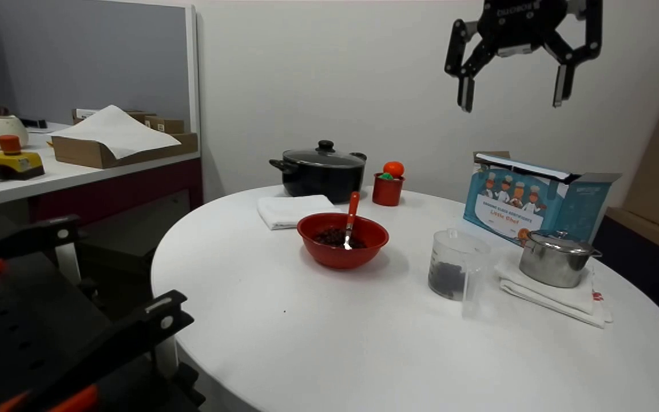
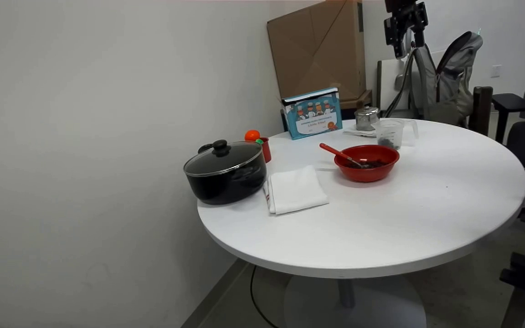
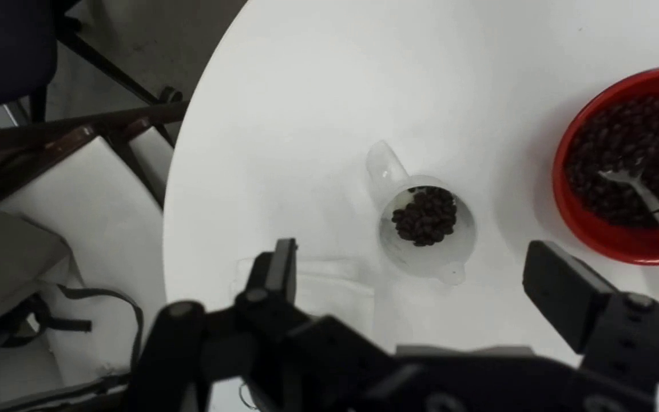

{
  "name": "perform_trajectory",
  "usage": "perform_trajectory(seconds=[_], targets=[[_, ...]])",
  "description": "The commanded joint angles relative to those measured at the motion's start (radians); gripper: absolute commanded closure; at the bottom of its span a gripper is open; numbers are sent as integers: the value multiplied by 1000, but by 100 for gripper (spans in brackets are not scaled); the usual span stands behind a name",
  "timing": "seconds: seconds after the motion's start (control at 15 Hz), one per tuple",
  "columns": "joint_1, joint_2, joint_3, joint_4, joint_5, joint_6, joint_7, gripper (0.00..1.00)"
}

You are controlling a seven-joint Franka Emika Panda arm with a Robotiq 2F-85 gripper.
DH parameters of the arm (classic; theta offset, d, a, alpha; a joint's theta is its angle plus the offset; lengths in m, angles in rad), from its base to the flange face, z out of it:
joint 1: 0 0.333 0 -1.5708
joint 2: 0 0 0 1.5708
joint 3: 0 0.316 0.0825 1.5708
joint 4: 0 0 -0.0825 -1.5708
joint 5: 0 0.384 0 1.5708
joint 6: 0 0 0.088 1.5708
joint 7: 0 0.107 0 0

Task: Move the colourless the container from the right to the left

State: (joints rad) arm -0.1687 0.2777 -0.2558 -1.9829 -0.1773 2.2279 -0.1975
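The colourless container point(image 1: 449, 263) is a clear measuring cup with a handle and dark beans at the bottom. It stands upright on the white table point(image 1: 306, 332), and shows in both exterior views point(image 2: 389, 132). In the wrist view the container point(image 3: 432, 254) appears from above, its handle pointing to the upper left. My gripper point(image 1: 512, 107) is wide open and empty, high above the table. In an exterior view the gripper point(image 2: 409, 51) is seen from the side, well above the container. In the wrist view the container lies between and beyond the fingers point(image 3: 411, 245).
A red bowl point(image 1: 343, 257) of dark beans with a red-handled spoon point(image 1: 353, 212) stands beside the container. A shiny metal pot point(image 1: 555, 263) on a white cloth point(image 1: 564, 303) and a blue box point(image 1: 512, 200) are nearby. A black pot point(image 2: 226, 177), red cup point(image 1: 386, 190) and folded cloth point(image 2: 296, 191) stand farther off.
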Motion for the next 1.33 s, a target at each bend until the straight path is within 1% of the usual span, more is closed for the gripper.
perform_trajectory(seconds=[0.0, 0.2, 0.67, 0.87, 1.07, 1.27], targets=[[-36, 154, 1, 154, 18, -17, 158, 0], [-55, 224, 9, 199, 28, -3, 219, 0], [-60, 271, 68, 178, 128, 97, 235, 0], [-66, 294, 65, 190, 150, 103, 235, 0], [-74, 317, 53, 188, 143, 110, 240, 0], [-81, 346, 49, 184, 139, 141, 247, 0]])
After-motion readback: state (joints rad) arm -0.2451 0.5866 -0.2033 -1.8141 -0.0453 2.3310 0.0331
